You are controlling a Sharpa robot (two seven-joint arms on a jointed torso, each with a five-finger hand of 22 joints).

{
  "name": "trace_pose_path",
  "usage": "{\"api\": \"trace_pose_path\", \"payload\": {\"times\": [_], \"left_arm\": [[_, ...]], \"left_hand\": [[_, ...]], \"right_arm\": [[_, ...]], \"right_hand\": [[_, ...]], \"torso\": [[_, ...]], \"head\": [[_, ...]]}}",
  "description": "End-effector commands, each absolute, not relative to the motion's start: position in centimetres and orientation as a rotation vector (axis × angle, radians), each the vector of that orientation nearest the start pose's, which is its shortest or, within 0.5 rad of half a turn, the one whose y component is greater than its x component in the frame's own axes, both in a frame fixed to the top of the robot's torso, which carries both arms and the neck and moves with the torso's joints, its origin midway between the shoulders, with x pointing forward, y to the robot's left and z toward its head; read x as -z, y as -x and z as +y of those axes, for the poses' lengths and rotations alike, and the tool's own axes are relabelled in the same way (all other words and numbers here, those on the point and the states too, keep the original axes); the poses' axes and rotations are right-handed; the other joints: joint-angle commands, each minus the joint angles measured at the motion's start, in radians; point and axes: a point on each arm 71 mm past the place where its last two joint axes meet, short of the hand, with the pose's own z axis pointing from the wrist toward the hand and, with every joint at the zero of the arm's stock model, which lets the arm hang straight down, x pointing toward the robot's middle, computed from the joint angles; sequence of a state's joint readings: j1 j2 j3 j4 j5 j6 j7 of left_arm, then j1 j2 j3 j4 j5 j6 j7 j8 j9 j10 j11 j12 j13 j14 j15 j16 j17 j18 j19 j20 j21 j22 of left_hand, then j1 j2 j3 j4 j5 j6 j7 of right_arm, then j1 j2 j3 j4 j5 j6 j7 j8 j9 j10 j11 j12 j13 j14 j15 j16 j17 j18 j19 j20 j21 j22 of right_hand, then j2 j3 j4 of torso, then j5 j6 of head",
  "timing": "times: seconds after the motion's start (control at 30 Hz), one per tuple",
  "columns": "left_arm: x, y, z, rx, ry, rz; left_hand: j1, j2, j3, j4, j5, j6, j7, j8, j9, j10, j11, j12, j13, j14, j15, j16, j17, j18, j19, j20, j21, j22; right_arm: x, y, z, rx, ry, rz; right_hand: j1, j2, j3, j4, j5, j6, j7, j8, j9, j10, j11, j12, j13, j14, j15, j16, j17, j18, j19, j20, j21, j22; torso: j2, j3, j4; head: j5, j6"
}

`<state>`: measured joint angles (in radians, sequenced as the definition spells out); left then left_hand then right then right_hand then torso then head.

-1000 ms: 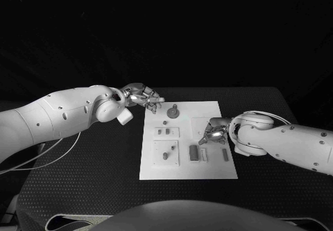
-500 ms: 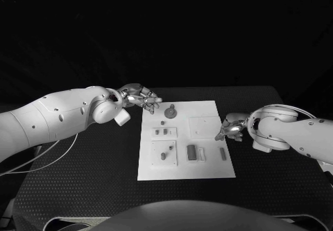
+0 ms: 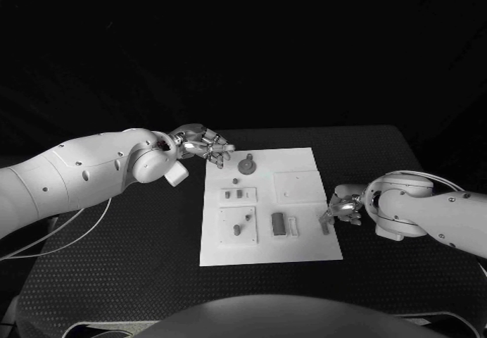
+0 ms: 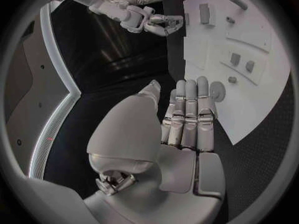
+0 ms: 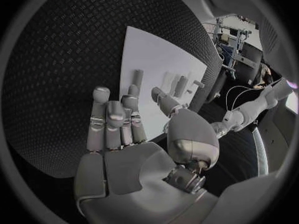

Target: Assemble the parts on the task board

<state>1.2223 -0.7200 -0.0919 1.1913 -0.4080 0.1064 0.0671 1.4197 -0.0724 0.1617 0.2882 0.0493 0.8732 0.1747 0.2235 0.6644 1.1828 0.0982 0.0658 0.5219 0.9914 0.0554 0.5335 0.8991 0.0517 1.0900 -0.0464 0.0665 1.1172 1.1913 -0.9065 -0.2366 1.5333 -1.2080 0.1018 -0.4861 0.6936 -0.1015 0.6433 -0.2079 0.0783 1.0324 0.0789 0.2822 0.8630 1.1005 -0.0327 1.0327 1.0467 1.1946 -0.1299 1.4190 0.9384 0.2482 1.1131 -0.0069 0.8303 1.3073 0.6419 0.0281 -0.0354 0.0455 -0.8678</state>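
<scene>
Change: right silver hand (image 3: 344,208) has pulled back off the white rectangular task board (image 3: 305,250) to its right edge.
Right hand: fingers spread, holding nothing.
Left hand (image 3: 206,146): hovers at the board's far left corner, fingers straight, empty.
Parts: small grey pieces (image 3: 278,222) lie on the board, between both hands.
Hard to tell: part shapes.

no readable text, labels, numbers or signs anywhere
</scene>
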Motion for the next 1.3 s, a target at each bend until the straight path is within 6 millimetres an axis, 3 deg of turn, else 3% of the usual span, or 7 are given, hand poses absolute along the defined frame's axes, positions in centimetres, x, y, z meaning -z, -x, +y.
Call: {"api": "trace_pose_path", "payload": {"times": [0.03, 0.2, 0.4, 0.73, 1.1, 1.3], "left_arm": [[22.5, -52.8, 22.3, 1.280, 0.740, 2.026], [22.5, -52.7, 22.4, 1.278, 0.742, 2.028], [22.5, -52.7, 22.5, 1.278, 0.742, 2.028], [22.5, -52.7, 22.6, 1.276, 0.743, 2.028], [22.5, -52.7, 22.6, 1.275, 0.744, 2.028], [22.5, -52.7, 22.7, 1.273, 0.745, 2.028]], "left_hand": [[-0.008, 0.000, 0.006, 0.000, 0.000, -0.005, -0.004, 0.007, 0.001, -0.001, -0.002, 0.005, -0.001, -0.007, -0.001, -0.001, -0.001, 0.013, -0.004, 0.001, 0.003, 0.001], [-0.008, 0.000, 0.007, 0.000, 0.000, -0.005, -0.004, 0.007, 0.001, -0.001, -0.002, 0.005, -0.001, -0.007, -0.001, 0.000, -0.001, 0.013, -0.004, 0.001, 0.003, 0.001], [-0.007, 0.000, 0.007, 0.000, 0.000, -0.005, -0.005, 0.007, 0.001, -0.002, -0.002, 0.005, -0.001, -0.007, -0.001, 0.000, -0.001, 0.013, -0.004, 0.001, 0.003, 0.001], [-0.008, 0.000, 0.007, 0.000, 0.000, -0.005, -0.004, 0.007, 0.001, -0.002, -0.001, 0.005, -0.001, -0.007, -0.001, 0.000, -0.001, 0.013, -0.004, 0.001, 0.003, 0.001], [-0.008, 0.000, 0.006, 0.000, 0.000, -0.005, -0.004, 0.007, 0.001, -0.002, -0.001, 0.004, -0.001, -0.007, -0.001, 0.000, -0.001, 0.013, -0.004, 0.001, 0.003, 0.001], [-0.008, 0.000, 0.006, 0.000, 0.000, -0.006, -0.004, 0.007, 0.001, -0.002, -0.001, 0.004, -0.001, -0.007, -0.001, 0.000, -0.001, 0.013, -0.004, 0.001, 0.003, 0.001]], "right_arm": [[29.5, -43.4, -25.5, -0.174, -0.004, 2.412], [30.2, -43.5, -25.7, -0.141, 0.025, 2.412], [31.1, -43.6, -25.9, -0.117, 0.024, 2.430], [32.4, -43.3, -25.3, -0.104, 0.056, 2.452], [33.4, -42.7, -24.2, -0.064, 0.184, 2.467], [33.6, -42.3, -24.0, -0.048, 0.230, 2.484]], "right_hand": [[-0.009, -0.006, 0.002, 0.011, 0.001, -0.006, 0.002, -0.008, -0.003, -0.001, 0.005, -0.005, -0.001, -0.004, 0.001, -0.004, -0.001, 0.014, -0.003, 0.004, -0.004, 0.019], [-0.023, -0.015, 0.006, 0.028, 0.000, -0.006, 0.003, -0.015, -0.006, -0.001, 0.005, -0.006, -0.001, -0.005, 0.002, -0.004, -0.001, 0.014, -0.003, 0.003, -0.005, 0.020], [-0.029, -0.020, 0.005, 0.032, 0.000, -0.005, 0.003, -0.017, -0.007, -0.002, 0.006, -0.006, -0.001, -0.005, 0.002, -0.005, 0.000, 0.014, -0.004, 0.003, -0.005, 0.020], [-0.023, -0.012, 0.010, 0.026, 0.000, -0.002, 0.002, -0.019, -0.007, -0.003, 0.005, -0.006, -0.001, -0.006, 0.002, -0.004, 0.000, 0.014, -0.005, 0.002, -0.005, 0.021], [0.025, 0.030, 0.012, -0.061, 0.000, -0.006, 0.007, -0.033, -0.010, -0.009, 0.009, -0.008, 0.001, -0.012, 0.005, -0.006, 0.002, 0.014, -0.011, 0.005, -0.003, 0.021], [0.083, 0.037, 0.019, -0.081, 0.000, -0.025, 0.015, -0.055, -0.023, -0.018, 0.018, -0.012, 0.000, -0.021, 0.012, -0.012, 0.001, 0.014, -0.020, 0.010, -0.006, 0.021]], "torso": [[0.000, 0.0008, 0.0017], [0.002, -0.0013, 0.0053], [0.002, -0.0032, 0.0043], [0.001, -0.0028, 0.0047], [0.001, -0.0035, 0.0044], [0.001, -0.0037, 0.0046]], "head": [[-0.001, -0.002], [-0.003, -0.003], [-0.002, -0.005], [-0.001, -0.005], [0.000, -0.005], [0.000, -0.005]]}}
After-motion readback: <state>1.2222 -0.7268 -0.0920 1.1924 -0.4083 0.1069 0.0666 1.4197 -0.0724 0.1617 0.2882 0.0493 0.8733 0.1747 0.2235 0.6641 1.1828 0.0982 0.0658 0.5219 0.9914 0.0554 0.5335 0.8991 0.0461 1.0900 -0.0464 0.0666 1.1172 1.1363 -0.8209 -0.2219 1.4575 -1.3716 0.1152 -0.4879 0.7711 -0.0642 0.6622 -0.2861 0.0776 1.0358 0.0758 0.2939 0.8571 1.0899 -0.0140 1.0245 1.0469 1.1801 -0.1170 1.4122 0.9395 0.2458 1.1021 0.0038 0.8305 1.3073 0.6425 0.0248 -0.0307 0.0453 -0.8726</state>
